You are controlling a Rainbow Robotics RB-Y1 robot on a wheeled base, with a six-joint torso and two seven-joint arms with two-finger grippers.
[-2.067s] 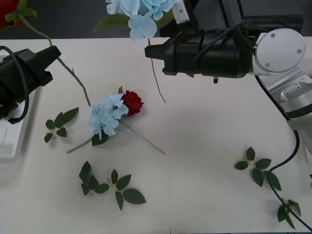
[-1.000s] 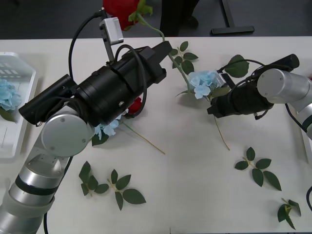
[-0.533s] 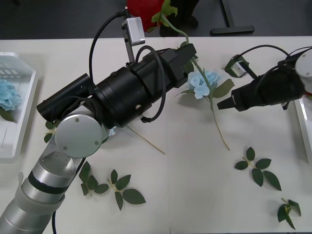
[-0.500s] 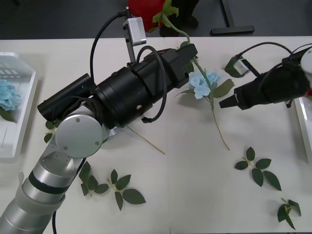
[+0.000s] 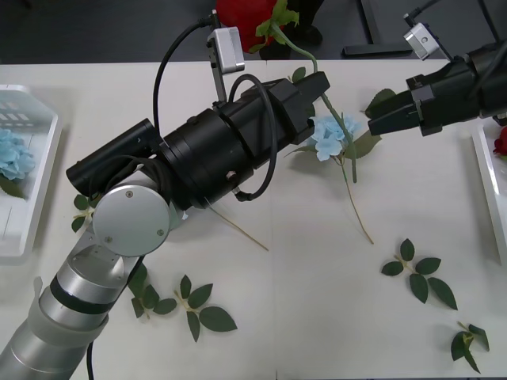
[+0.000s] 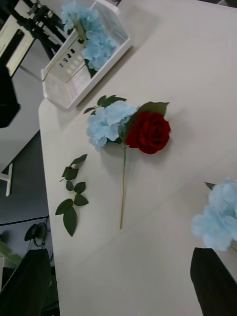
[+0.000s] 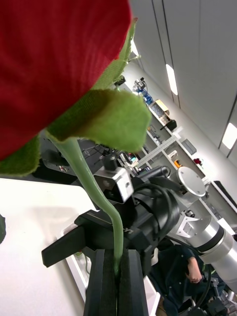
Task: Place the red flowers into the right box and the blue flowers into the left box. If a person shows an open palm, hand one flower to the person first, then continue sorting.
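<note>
Two claws at work, seen from the front. Left claw (image 5: 318,82) clenched on the stem of the held red flower (image 5: 247,14), stopped partway across the worktop (image 5: 317,317) toward the right box (image 5: 485,186). Right claw (image 5: 370,125) released and pulled back up toward that box, leaving the blue flower (image 5: 331,134) lying just under the held stem. Probably comes to take the red flower's stem from the left claw.

From the right wrist: spread fingers (image 6: 29,279), nothing between them; beyond, a second red flower (image 6: 149,131) touching another blue head, and the left box (image 6: 64,84) already holding blue.

From the left wrist: fingers (image 7: 106,281) pinching the green stem, red head close above.
</note>
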